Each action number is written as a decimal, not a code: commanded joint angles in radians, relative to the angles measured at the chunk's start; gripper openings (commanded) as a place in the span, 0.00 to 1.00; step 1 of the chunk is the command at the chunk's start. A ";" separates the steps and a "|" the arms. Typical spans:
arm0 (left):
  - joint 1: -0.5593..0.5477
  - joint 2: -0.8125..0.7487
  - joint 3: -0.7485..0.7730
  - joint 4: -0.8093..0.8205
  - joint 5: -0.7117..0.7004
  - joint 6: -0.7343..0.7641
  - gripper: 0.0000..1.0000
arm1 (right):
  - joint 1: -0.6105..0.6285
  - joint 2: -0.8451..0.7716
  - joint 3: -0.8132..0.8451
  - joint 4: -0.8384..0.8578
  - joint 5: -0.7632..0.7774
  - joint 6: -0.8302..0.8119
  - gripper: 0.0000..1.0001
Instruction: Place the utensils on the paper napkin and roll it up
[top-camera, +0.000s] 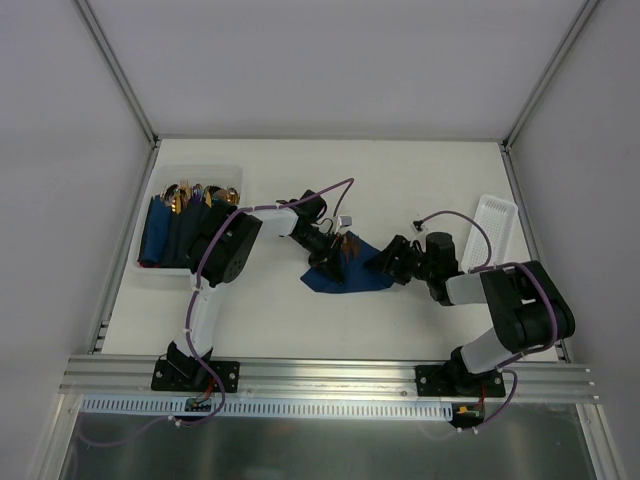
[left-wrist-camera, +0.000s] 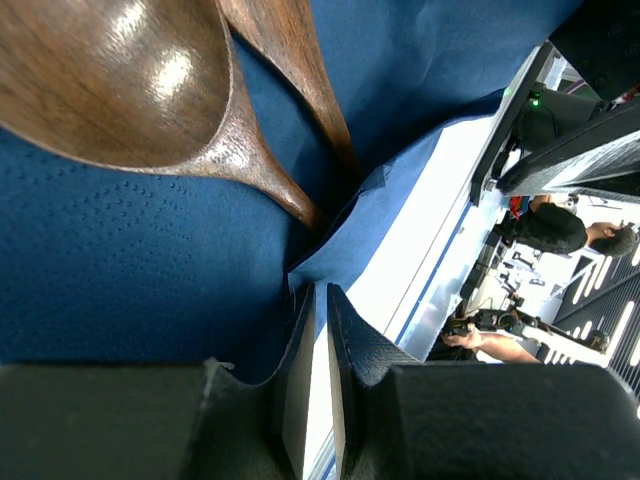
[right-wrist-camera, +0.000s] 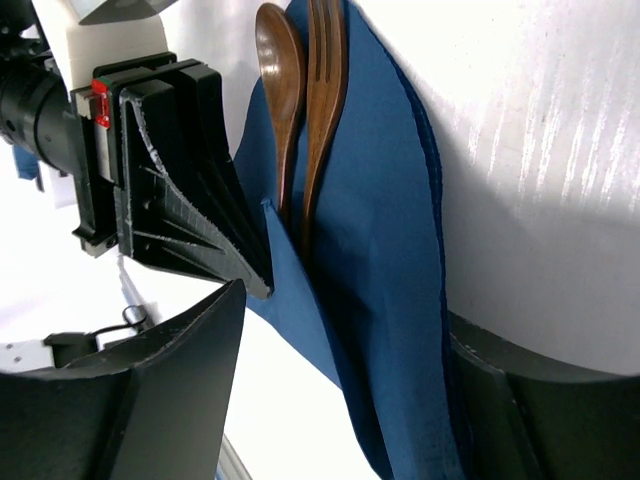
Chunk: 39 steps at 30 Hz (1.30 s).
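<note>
1. A matt white counter (top-camera: 400, 190) is seen under both arms.
2. A rectangular white plastic bin (top-camera: 150, 270) is set at the far left. A slim white perforated tray (top-camera: 495, 225) is set at the far right.
3. The paper napkin (right-wrist-camera: 380, 250), thin navy paper embossed with fine dots, is spread at mid-counter between the two hands. Its edge on the left hand's side is lifted into a soft, creased flap.
4. The right hand (right-wrist-camera: 345, 330) is held wide. Its black, ribbed fingers are placed on either side of the napkin and nothing is gripped.
5. The left hand (left-wrist-camera: 318, 300) is narrowed to a thin slit. The raised napkin edge is pinched at its wedge-shaped black tips.
6. The utensils (top-camera: 350, 243), a spoon (right-wrist-camera: 278, 90) and a fork (right-wrist-camera: 325, 100), are laid side by side on the napkin's far part, touching. Both are slim, glossy bronze-brown pieces. The spoon's bowl is smooth and oval, and the fork's tines are long and narrow.
</note>
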<state>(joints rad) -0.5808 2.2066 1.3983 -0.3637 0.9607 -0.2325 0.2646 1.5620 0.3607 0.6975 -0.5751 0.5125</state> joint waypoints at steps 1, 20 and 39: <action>0.010 0.019 -0.009 0.005 -0.048 0.016 0.12 | 0.038 0.037 -0.042 -0.399 0.282 -0.111 0.64; 0.016 0.013 -0.021 0.005 -0.051 0.018 0.12 | 0.110 -0.052 0.072 -0.767 0.314 -0.097 0.63; 0.019 0.016 -0.015 0.006 -0.046 0.018 0.12 | 0.140 0.015 0.070 -0.776 0.340 -0.080 0.40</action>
<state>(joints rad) -0.5739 2.2066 1.3926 -0.3603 0.9668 -0.2325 0.3714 1.4750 0.4950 0.2283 -0.4000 0.4843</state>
